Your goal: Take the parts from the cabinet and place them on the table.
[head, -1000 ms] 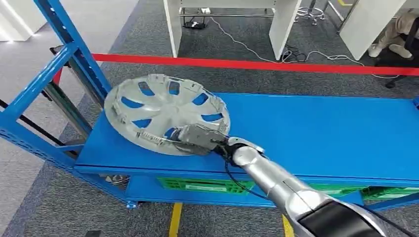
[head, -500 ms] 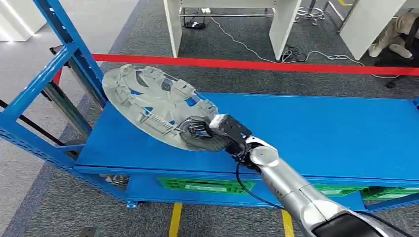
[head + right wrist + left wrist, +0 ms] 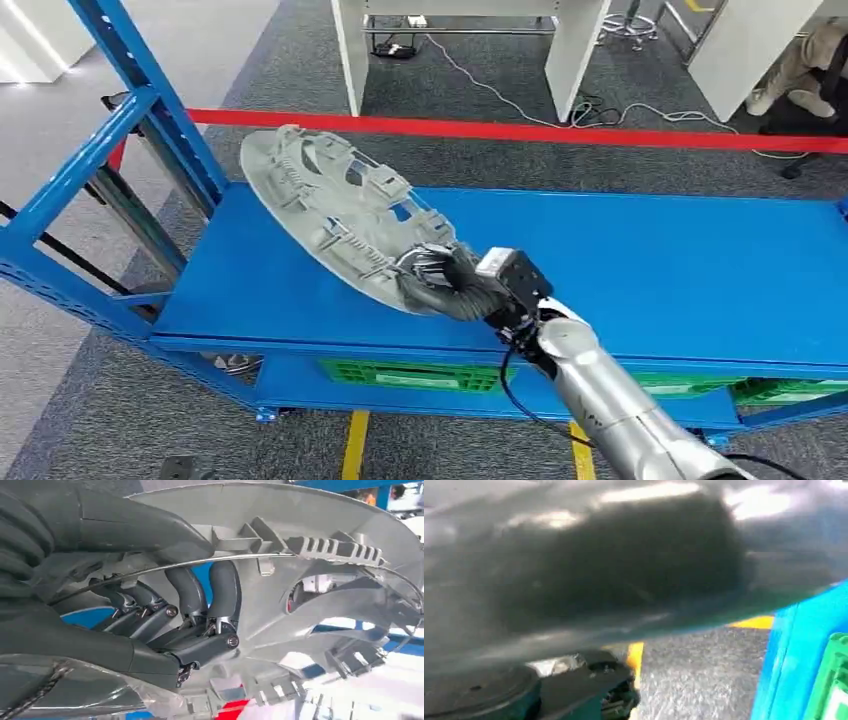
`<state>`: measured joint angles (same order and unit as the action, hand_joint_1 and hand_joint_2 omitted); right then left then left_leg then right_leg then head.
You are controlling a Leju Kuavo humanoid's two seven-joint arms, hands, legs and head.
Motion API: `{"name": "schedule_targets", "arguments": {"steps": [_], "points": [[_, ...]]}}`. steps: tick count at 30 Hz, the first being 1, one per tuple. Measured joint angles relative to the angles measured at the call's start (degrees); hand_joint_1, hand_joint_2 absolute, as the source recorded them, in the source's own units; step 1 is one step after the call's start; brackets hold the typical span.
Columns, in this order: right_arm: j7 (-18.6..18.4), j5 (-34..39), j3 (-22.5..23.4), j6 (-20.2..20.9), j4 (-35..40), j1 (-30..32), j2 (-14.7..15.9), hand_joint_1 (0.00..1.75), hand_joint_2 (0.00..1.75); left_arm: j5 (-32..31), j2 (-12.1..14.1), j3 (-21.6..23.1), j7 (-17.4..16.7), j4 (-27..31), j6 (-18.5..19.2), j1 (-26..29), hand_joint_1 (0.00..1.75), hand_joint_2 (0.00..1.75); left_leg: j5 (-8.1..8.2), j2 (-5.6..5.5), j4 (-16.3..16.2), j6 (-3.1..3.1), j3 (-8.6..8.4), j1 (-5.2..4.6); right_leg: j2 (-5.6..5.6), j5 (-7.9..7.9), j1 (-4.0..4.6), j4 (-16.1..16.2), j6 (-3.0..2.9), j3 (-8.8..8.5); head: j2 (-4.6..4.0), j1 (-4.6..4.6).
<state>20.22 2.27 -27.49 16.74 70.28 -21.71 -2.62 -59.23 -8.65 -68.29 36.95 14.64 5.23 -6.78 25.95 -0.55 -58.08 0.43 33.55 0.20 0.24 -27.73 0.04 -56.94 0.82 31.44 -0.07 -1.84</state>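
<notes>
right hand (image 3: 448,280) grips the tilted hubcap (image 3: 340,215) above the blue shelf (image 3: 650,270)

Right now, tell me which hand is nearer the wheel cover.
Right. The right hand grips the wheel cover at its lower rim, above the blue shelf. The left wrist view is too blurred to place the left hand.
</notes>
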Motion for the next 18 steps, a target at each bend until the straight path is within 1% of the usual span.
{"name": "schedule_targets", "arguments": {"steps": [1,2,3,5,6,10,12,18], "points": [[-0.2,-0.4,0.5,-0.4,1.9,1.4,0.3,1.75,1.75,2.8,-0.4,2.1,1.7,0.9,-0.2,0.3,0.0,0.0,0.01,-0.04,0.0,0.02,0.0,0.0,-0.07,-0.01,0.0,0.0,0.0,-0.01,0.0,0.0],[-0.4,-0.5,0.8,-0.2,3.6,2.6,0.6,1.75,1.75,5.9,-0.4,5.4,2.5,1.1,0.7,0.5,0.0,0.0,0.01,-0.04,0.0,0.02,0.02,0.0,-0.08,-0.01,-0.01,0.0,0.0,-0.04,0.0,-0.02],[-0.5,-0.5,1.0,0.2,4.5,3.3,0.9,1.75,1.75,8.1,-0.1,7.5,2.5,0.9,2.2,0.7,0.0,0.0,0.01,-0.04,0.0,0.02,0.04,-0.01,-0.06,-0.01,-0.01,0.0,0.0,-0.03,0.0,0.0],[-0.3,-0.5,1.2,0.8,5.2,3.8,1.2,1.75,1.75,9.6,0.2,10.0,2.4,0.5,5.3,0.8,0.0,0.0,0.02,0.01,0.0,0.0,0.02,-0.01,0.08,-0.01,0.0,0.0,0.0,-0.02,0.0,0.0],[0.0,-0.5,1.2,0.9,5.3,3.9,1.4,1.75,1.75,9.7,0.3,11.0,2.4,0.4,6.2,0.9,0.0,0.0,0.02,0.03,0.0,0.0,0.02,-0.01,0.08,-0.01,0.0,0.0,0.0,-0.01,0.0,0.0],[0.9,-0.3,1.4,1.0,6.1,4.5,1.6,1.75,1.75,9.6,0.3,13.6,2.0,-0.1,6.2,1.5,0.0,0.0,0.02,0.02,0.0,0.01,0.01,-0.01,0.04,-0.01,0.0,0.0,0.0,-0.01,0.0,0.0],[1.1,-0.2,1.5,0.9,7.0,5.0,1.7,1.75,1.75,9.0,0.3,14.4,1.2,-0.1,5.5,1.7,0.0,0.0,0.02,0.02,0.0,0.0,0.02,-0.01,0.04,-0.01,0.0,0.0,0.0,0.0,0.0,-0.02],[1.2,-0.1,1.8,0.9,8.6,5.7,2.0,1.75,1.75,8.8,0.4,15.8,1.2,-0.4,6.1,1.8,0.0,0.0,0.02,0.02,0.0,0.0,0.03,-0.01,0.05,-0.01,0.01,0.0,0.0,0.01,0.0,0.0]]}}
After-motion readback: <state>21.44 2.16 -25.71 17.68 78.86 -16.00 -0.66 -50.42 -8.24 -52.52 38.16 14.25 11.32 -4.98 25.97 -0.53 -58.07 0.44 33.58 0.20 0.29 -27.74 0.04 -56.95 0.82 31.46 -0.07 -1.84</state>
